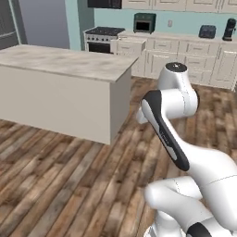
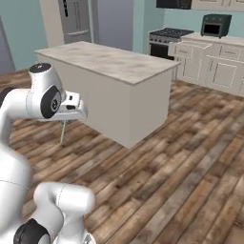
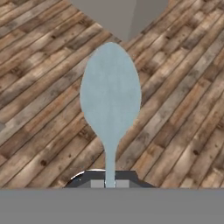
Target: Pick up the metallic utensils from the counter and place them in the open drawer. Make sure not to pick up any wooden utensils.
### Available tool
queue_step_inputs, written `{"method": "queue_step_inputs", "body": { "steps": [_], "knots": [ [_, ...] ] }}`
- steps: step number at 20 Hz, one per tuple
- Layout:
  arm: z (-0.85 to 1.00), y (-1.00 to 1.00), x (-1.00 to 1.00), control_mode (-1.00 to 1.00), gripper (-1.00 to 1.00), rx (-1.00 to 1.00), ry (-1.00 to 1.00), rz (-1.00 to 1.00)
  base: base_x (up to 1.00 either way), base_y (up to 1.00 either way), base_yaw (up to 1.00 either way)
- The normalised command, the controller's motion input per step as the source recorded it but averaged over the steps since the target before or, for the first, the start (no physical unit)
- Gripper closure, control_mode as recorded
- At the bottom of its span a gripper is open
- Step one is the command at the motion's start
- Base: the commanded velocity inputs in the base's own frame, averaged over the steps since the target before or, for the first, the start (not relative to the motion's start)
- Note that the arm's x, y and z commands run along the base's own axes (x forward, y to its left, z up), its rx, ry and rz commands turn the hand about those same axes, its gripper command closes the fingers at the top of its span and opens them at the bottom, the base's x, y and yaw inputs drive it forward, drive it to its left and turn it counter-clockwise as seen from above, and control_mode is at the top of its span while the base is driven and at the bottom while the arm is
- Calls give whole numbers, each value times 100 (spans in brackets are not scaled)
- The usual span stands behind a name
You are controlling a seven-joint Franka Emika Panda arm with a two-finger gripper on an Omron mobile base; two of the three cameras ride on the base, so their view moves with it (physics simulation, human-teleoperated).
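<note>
My gripper is shut on the thin handle of a pale silver-blue spoon, one of the metallic utensils. Its oval bowl points away from the hand, over the wooden floor. From the right base, the gripper hangs to the left of the counter, and the spoon dangles below it. The same beige marbled counter stands ahead on the left. The wooden utensils are out of view. Beside the stove, one cream drawer front stands out from the far cabinets; it is the open drawer.
Plank floor lies open around the base. A black stove, a toaster oven and cream cabinets line the far wall. A steel fridge stands behind the island.
</note>
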Motion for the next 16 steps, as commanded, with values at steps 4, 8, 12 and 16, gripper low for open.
{"method": "queue_step_inputs", "body": {
  "steps": [4, 8, 12, 16],
  "knots": [
    [0, 0, 0, 100, 100, 0, 0, 0, 100, -100, -17],
    [0, 0, 0, 100, 100, 0, 0, 0, 100, -98, -15],
    [0, 0, 0, 100, 100, 0, 0, 0, 100, -87, -4],
    [0, 0, 0, 100, 100, 0, 0, 0, 100, -70, 7]
  ]
}}
